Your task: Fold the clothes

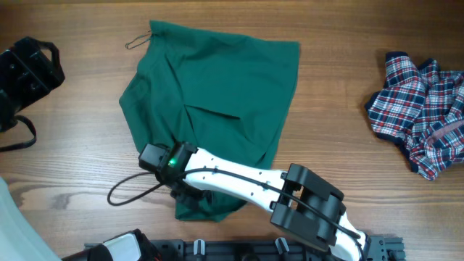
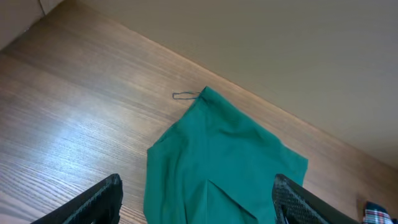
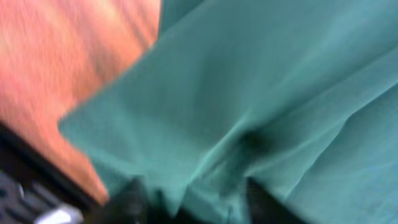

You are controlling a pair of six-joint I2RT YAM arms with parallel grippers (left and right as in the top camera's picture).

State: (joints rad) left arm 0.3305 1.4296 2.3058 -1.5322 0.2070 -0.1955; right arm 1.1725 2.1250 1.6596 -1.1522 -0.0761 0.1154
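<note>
Green garment [image 1: 217, 101]: spread flat on the desk [image 1: 80, 109], its near hem right under the right pincer [image 1: 187, 194].
Handling: light, limp, thin — it will sag and crease, so take a hem corner, not mid-panel.
Right pincer: fingers parted, cloth bunched below, seemingly nothing clamped.
Left pincer [image 2: 196, 183]: released, empty, garment ahead.
Cord loop [image 2: 183, 94]: far corner, could snag.
Plaid garment [image 1: 424, 116]: crumpled, well apart from both pincers.
Hidden: right wrist view smeared — arm [image 1: 239, 180] covers the near hem.

Green garment [image 1: 217, 101], plaid garment [image 1: 424, 109]
Lay well apart: green spread, creased, centrally, cord [image 1: 136, 41] at far-left corner; plaid crumpled rightward.
</note>
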